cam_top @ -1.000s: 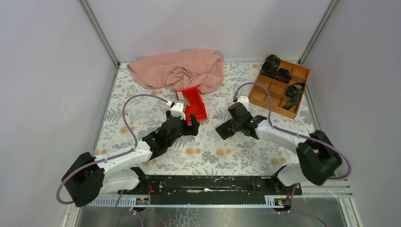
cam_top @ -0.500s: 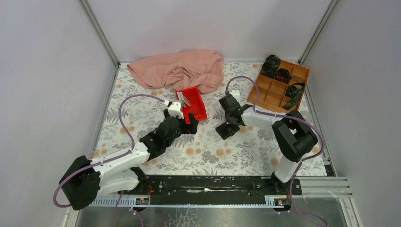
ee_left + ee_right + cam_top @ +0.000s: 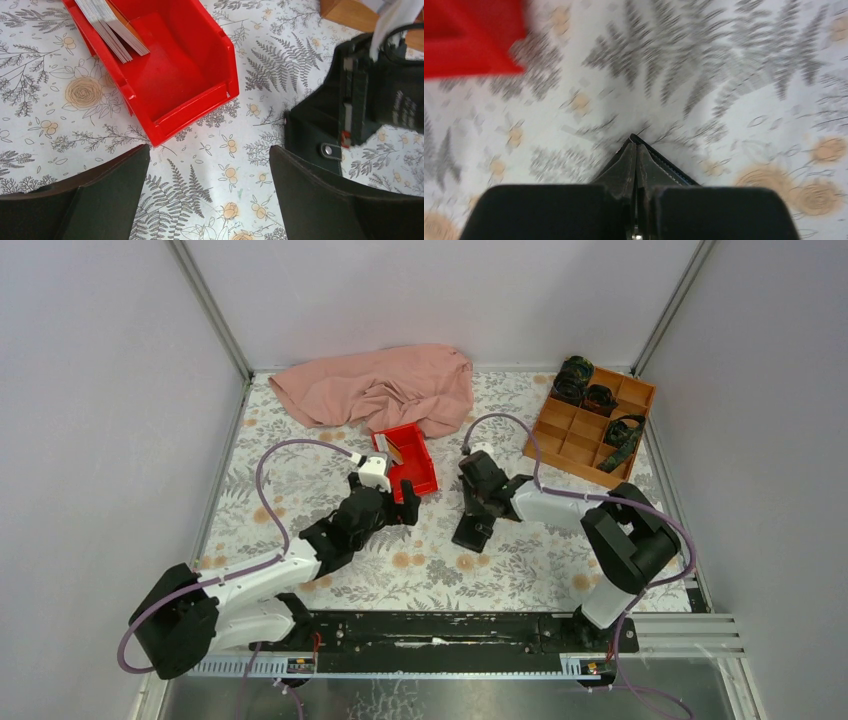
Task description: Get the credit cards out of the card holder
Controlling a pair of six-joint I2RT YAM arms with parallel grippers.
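Right end effector [image 3: 636,196] tight on card holder [image 3: 660,171]; left end effector [image 3: 209,167] wide open near red tray [image 3: 197,109]

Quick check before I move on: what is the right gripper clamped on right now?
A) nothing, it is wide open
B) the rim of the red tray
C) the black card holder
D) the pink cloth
C: in the right wrist view the right gripper has its jaws shut on the folded black card holder, whose edge sticks out between them over the flowered table.
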